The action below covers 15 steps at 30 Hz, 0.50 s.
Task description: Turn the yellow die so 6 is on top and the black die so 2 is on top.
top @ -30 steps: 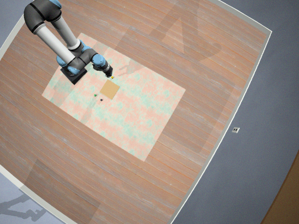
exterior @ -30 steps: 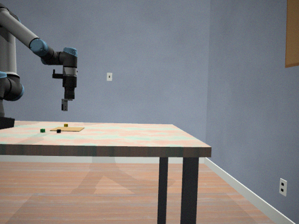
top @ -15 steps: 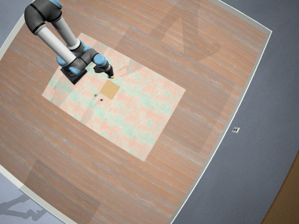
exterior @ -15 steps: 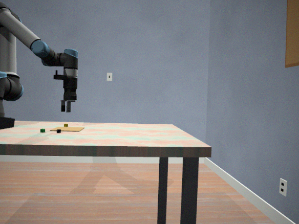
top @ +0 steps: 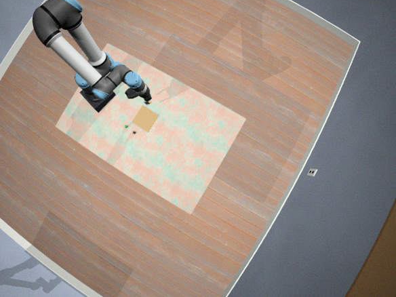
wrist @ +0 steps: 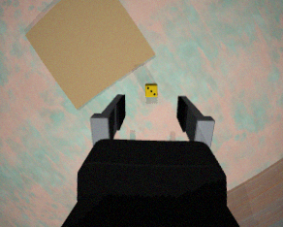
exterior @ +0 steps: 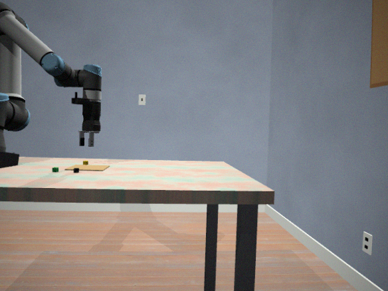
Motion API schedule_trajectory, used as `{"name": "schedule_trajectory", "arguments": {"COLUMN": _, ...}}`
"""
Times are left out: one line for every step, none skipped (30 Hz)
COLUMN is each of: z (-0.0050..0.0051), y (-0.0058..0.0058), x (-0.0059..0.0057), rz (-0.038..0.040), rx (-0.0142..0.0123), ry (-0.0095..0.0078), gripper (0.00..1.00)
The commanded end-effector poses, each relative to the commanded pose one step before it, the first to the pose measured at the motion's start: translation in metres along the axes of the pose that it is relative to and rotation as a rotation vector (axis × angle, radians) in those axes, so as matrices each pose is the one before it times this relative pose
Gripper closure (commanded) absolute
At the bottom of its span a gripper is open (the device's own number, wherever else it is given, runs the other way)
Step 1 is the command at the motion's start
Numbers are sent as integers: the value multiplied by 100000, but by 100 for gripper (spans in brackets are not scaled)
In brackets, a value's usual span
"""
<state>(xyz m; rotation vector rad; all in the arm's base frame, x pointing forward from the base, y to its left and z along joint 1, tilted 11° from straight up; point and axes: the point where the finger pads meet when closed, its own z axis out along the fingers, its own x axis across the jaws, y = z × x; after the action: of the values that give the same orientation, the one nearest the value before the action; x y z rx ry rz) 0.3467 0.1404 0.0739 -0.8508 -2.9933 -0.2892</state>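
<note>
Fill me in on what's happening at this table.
A single robot arm holds its gripper open and empty above the yellow die, apparently lined up to pick it up. That die sits on the table just off the tan mat. The black die and green die also lie off the mat, untouched on the table.

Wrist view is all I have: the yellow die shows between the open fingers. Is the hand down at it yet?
Observer: No. In the exterior view the hand hangs well above the yellow die, open and holding nothing.
Operator: Where is the green die? I can't see it.
Observer: In the top view the green die lies off the mat, beside its edge.
Operator: And the black one? It's cut off for me.
Observer: The black die is also off the mat, close to the green die.
</note>
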Motion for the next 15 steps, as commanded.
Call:
{"name": "schedule_trajectory", "arguments": {"z": 203, "y": -14, "x": 40, "rz": -3104, "rx": 164, "ry": 246, "gripper": 0}}
{"name": "schedule_trajectory", "arguments": {"z": 7, "y": 6, "x": -8, "rz": -374, "rx": 0, "ry": 0, "gripper": 0}}
{"name": "schedule_trajectory", "arguments": {"z": 6, "y": 5, "x": -7, "rz": -304, "rx": 0, "ry": 0, "gripper": 0}}
{"name": "schedule_trajectory", "arguments": {"z": 5, "y": 4, "x": -5, "rz": -241, "rx": 0, "ry": 0, "gripper": 0}}
{"name": "schedule_trajectory", "arguments": {"z": 3, "y": 3, "x": -4, "rz": -184, "rx": 0, "ry": 0, "gripper": 0}}
{"name": "schedule_trajectory", "arguments": {"z": 3, "y": 2, "x": -3, "rz": -134, "rx": 0, "ry": 0, "gripper": 0}}
{"name": "schedule_trajectory", "arguments": {"z": 2, "y": 2, "x": -2, "rz": -92, "rx": 0, "ry": 0, "gripper": 0}}
{"name": "schedule_trajectory", "arguments": {"z": 1, "y": 1, "x": -1, "rz": -56, "rx": 0, "ry": 0, "gripper": 0}}
{"name": "schedule_trajectory", "arguments": {"z": 1, "y": 0, "x": -1, "rz": -29, "rx": 0, "ry": 0, "gripper": 0}}
{"name": "schedule_trajectory", "arguments": {"z": 0, "y": 0, "x": 0, "rz": -11, "rx": 0, "ry": 0, "gripper": 0}}
{"name": "schedule_trajectory", "arguments": {"z": 0, "y": 0, "x": 0, "rz": -2, "rx": 0, "ry": 0, "gripper": 0}}
{"name": "schedule_trajectory", "arguments": {"z": 0, "y": 0, "x": 0, "rz": 0, "rx": 0, "ry": 0, "gripper": 36}}
{"name": "schedule_trajectory", "arguments": {"z": 0, "y": 0, "x": 0, "rz": 0, "rx": 0, "ry": 0, "gripper": 36}}
{"name": "schedule_trajectory", "arguments": {"z": 0, "y": 0, "x": 0, "rz": 0, "rx": 0, "ry": 0, "gripper": 36}}
{"name": "schedule_trajectory", "arguments": {"z": 0, "y": 0, "x": 0, "rz": 0, "rx": 0, "ry": 0, "gripper": 36}}
